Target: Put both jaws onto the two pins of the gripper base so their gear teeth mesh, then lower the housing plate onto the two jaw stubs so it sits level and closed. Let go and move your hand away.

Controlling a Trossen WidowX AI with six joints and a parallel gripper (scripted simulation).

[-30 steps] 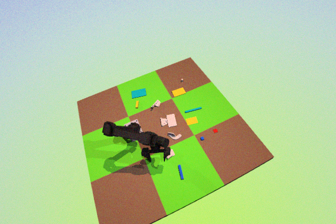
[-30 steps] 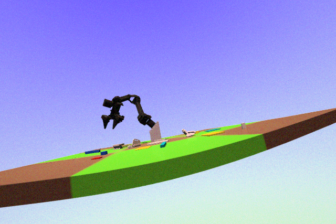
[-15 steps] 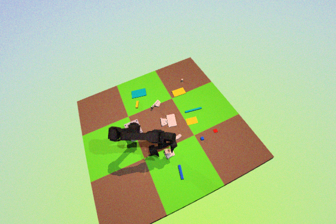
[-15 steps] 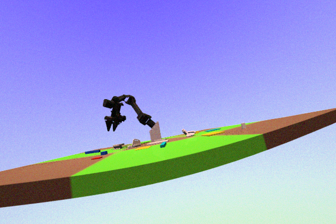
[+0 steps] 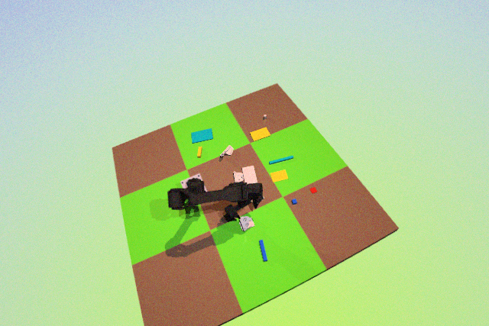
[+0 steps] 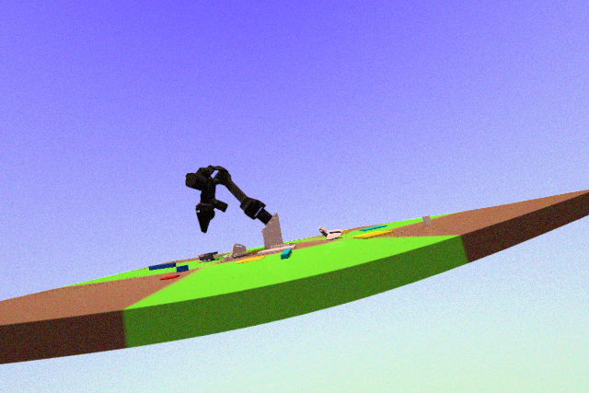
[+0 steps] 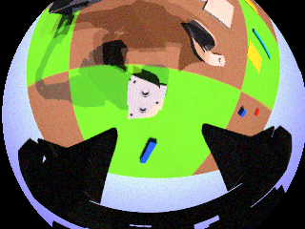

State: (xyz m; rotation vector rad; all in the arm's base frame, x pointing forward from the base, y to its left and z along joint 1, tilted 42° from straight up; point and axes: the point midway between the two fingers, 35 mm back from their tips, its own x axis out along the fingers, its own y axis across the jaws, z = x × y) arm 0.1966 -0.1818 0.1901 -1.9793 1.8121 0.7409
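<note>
The grey gripper base (image 5: 247,223) (image 7: 145,97) with its two pins lies flat on a green square. My gripper (image 5: 244,208) (image 6: 204,225) (image 7: 160,130) hangs open and empty above it, pointing down, with the base a little ahead of the fingertips in the wrist view. One pale jaw (image 7: 210,52) lies on the brown centre square beyond the base; in the top view my hand hides it. The other jaw (image 5: 227,151) (image 6: 330,232) lies farther back. The pink housing plate (image 5: 249,174) (image 7: 219,11) lies flat on the centre square.
A blue bar (image 5: 263,250) (image 7: 148,151) lies near the base. Also on the board are a teal plate (image 5: 202,135), two yellow plates (image 5: 260,133) (image 5: 279,175), a teal bar (image 5: 281,159), a small yellow bar (image 5: 199,151), a red cube (image 5: 312,189) and a blue cube (image 5: 294,201).
</note>
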